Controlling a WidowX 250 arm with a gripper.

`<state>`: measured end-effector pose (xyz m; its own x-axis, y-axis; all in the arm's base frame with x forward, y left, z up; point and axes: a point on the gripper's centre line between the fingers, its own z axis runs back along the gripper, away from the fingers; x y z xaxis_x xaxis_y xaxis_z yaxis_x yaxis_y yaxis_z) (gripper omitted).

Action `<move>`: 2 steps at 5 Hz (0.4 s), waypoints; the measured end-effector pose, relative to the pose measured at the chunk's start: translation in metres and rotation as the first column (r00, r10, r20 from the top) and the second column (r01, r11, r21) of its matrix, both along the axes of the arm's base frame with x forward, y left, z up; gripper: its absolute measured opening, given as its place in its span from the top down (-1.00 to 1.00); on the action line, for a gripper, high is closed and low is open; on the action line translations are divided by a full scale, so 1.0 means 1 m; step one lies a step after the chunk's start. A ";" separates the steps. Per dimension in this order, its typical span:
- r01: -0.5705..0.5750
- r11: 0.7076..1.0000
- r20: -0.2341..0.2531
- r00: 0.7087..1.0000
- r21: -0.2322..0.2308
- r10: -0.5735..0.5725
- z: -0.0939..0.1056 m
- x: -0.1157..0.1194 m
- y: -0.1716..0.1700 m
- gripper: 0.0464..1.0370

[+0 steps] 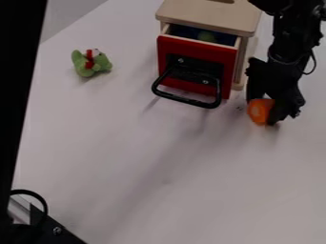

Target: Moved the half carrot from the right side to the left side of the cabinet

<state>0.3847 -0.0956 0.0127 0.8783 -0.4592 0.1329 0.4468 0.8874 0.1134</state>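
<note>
On the right side of the view, the black gripper (266, 108) hangs low over the table, shut on the orange half carrot (259, 111). Part of the carrot is hidden behind the gripper. Just left of them stands the wooden cabinet (210, 13) with a red-fronted drawer (146, 52) and a black handle. The drawer is partly pulled out, and a green round thing (206, 35) shows inside it.
A green plush toy (91, 63) with a red band lies on the white table (166, 181), left of the cabinet. Dark equipment runs down the left edge, with a black and metal part (38, 221) at the lower left corner.
</note>
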 end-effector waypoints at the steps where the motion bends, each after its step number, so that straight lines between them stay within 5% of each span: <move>1: -0.007 1.000 -0.001 1.000 -0.013 0.007 0.003 -0.003 -0.001 -0.26; 2: -0.005 1.000 0.002 1.000 -0.029 0.005 0.016 -0.009 -0.005 -0.26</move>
<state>0.3758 -0.1003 0.0286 0.8804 -0.4504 0.1482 0.4419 0.8927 0.0883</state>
